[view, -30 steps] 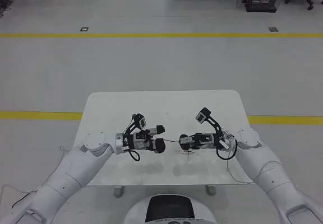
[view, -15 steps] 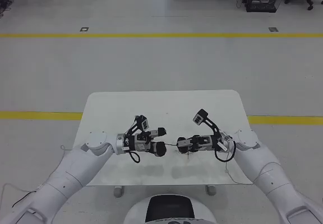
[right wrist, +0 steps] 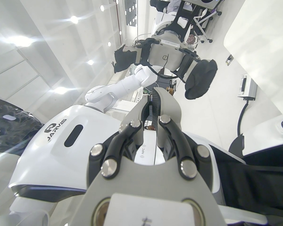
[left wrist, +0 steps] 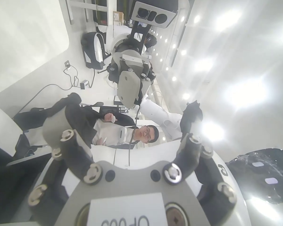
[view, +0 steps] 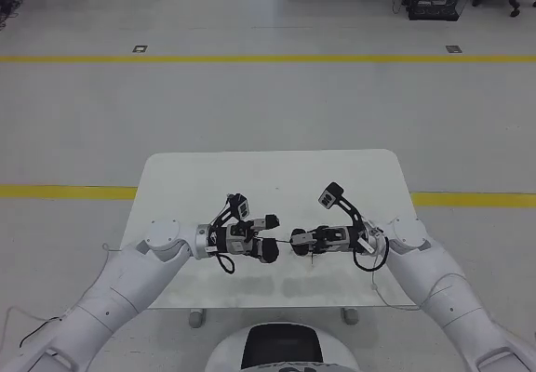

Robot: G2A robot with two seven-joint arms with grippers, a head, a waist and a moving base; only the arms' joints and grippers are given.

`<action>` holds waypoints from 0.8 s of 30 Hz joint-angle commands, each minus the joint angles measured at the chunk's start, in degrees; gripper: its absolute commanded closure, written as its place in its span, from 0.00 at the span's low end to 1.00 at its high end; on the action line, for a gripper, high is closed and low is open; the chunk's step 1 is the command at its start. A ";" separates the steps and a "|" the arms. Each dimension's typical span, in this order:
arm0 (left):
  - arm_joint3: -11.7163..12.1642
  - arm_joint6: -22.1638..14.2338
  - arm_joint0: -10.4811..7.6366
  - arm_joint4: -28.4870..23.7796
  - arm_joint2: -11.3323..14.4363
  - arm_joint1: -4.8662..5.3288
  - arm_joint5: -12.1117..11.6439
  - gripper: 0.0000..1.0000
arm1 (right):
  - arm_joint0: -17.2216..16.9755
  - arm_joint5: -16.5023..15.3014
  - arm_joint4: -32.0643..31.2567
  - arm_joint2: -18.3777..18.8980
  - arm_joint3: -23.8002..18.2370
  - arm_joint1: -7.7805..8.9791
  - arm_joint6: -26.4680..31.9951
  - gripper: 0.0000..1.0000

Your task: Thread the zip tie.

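Top view: right gripper is pinched shut on the zip tie, whose free end points between the left gripper's wide-open, empty fingers above the table. I'd close the left gently on that end, keeping the 2 wrists aligned.

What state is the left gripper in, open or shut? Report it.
Open. The left gripper has its fingers spread wide apart in its wrist view.

A white table stands on a pale grey floor crossed by yellow lines.
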 commanded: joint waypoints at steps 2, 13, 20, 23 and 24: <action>0.09 -0.12 0.03 -0.02 -0.04 -0.04 0.18 0.00 | 0.04 -0.08 -0.11 -0.07 -0.08 0.00 0.19 1.00; 0.40 -0.55 -0.06 -0.31 -0.09 -0.26 0.60 0.00 | -0.04 -0.34 -0.41 -0.10 -0.50 0.08 0.62 1.00; 0.77 -0.61 -0.09 -0.38 -0.19 -0.37 0.82 0.00 | 0.01 -0.52 -0.44 -0.25 -0.77 0.06 0.64 1.00; 0.97 -0.63 -0.10 -0.39 -0.25 -0.41 0.91 0.00 | 0.01 -0.57 -0.48 -0.27 -0.80 0.07 0.68 1.00; 0.98 -0.67 -0.11 -0.38 -0.25 -0.42 0.95 0.00 | 0.02 -0.57 -0.50 -0.28 -0.81 0.08 0.69 1.00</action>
